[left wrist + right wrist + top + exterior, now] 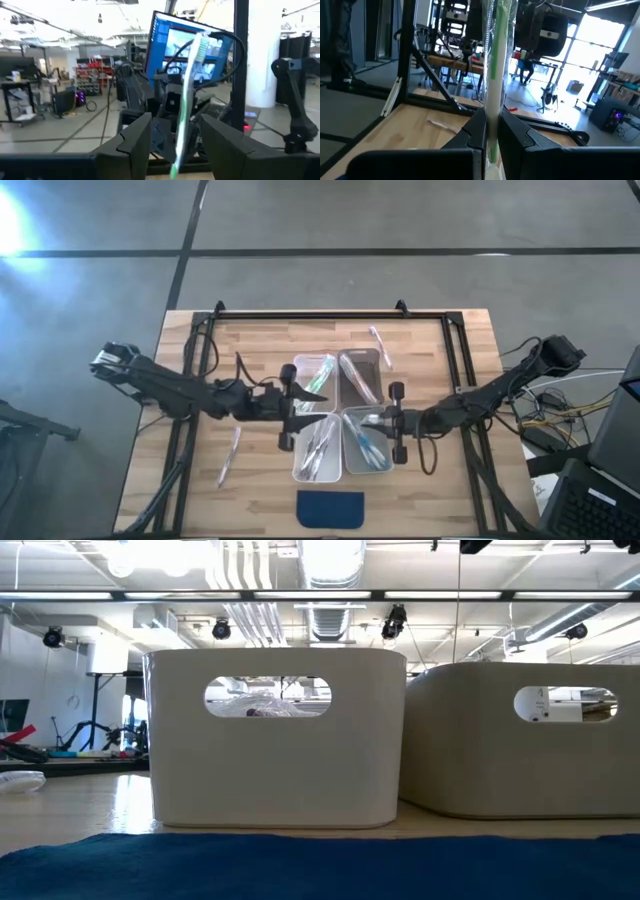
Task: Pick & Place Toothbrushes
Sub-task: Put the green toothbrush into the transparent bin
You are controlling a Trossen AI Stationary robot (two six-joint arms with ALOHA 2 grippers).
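High view first, biggest stuff down to smallest: wooden counter [200,340], four clear bins [360,375] clustered mid-counter, a dark blue pad [331,508] at the near edge, and both arms reaching in over the bins from either side.

Left tool [290,412] hangs over the left pair of bins, and its wrist view shows a white-and-green toothbrush [187,100] standing upright between the fingers [132,142], which look spread fairly wide around the handle, so I'd call it open, not grasping that brush. Right tool [398,423] sits over the right pair and is clenched tight on that same green-and-white brush [495,75], pinched low on the handle.

Rest of the toothbrushes: bundles lying in the bins [318,448], plus loose ones on the counter, one left [229,455] and one toward the far side [380,346].

Handling-wise, my guess: super light, stiff, smooth plastic, so slippery and prone to pivoting. I'd pinch mid-handle, not the bristle head, since an end grip probably lets it swing.
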